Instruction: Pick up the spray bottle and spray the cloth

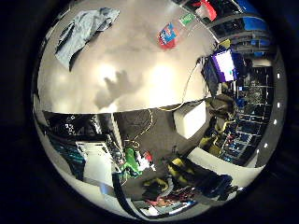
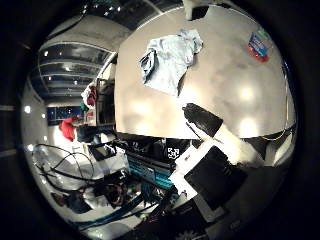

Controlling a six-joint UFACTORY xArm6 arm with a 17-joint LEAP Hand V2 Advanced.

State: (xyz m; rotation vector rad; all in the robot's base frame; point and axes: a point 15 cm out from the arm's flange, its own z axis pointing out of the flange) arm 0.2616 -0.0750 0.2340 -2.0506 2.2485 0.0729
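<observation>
A crumpled grey-blue cloth [image 2: 168, 55] lies on the pale table [image 2: 230, 90]; it also shows in the little finger side view [image 1: 86, 30]. A small red and blue thing [image 1: 168, 35] lies on the table away from the cloth, and it is too small to tell whether it is the spray bottle. My hand [image 2: 212, 135] is high above the table, with a black and white finger reaching into the thumb side view. Its shadow [image 1: 119, 89] on the table shows spread fingers. The hand holds nothing.
Green and red things [image 1: 194, 15] sit at the table's far edge. Beyond the right edge is a lit screen, and beyond the near edge are a white box [image 1: 191, 119] and cluttered gear on the floor [image 1: 177, 187]. A red thing [image 2: 68, 128] stands beside the table's side.
</observation>
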